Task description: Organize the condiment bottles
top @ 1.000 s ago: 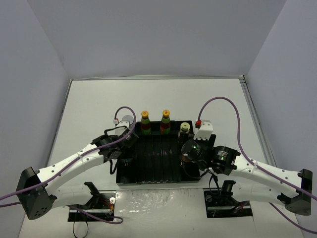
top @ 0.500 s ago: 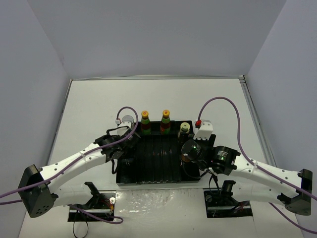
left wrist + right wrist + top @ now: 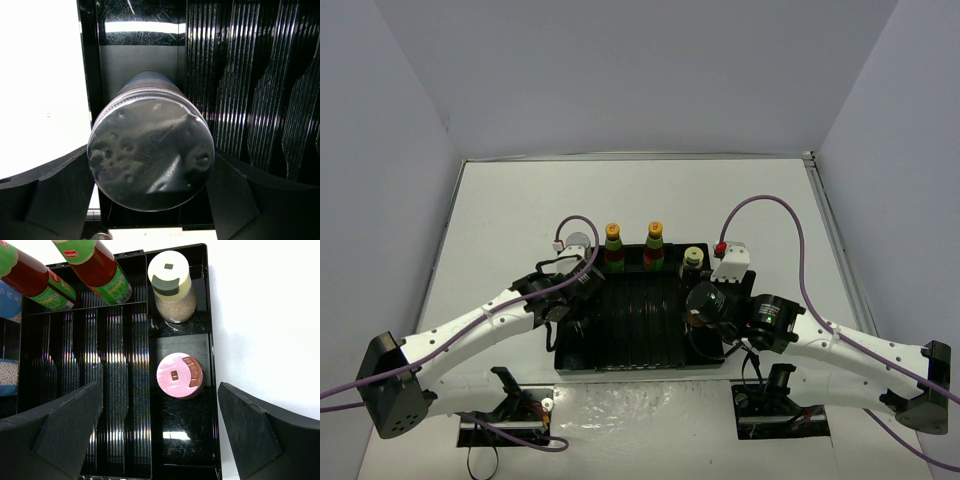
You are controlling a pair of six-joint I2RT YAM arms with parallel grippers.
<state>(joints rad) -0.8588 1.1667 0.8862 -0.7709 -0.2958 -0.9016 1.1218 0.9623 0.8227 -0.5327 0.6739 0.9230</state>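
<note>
Condiment bottles (image 3: pixel 180 376) in black tray (image 3: pixel 120 415)

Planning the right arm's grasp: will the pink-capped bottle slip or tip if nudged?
The pink-capped bottle has a round, smooth-looking cap, so a pinch there may slip. Standing upright on the glossy black tray floor, it would probably slide when nudged, maybe tipping at a wall.

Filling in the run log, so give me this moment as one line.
left gripper: opening around silver-lidded shaker, at left compartment of tray | right gripper: open, above pink-capped bottle standing in tray
</note>
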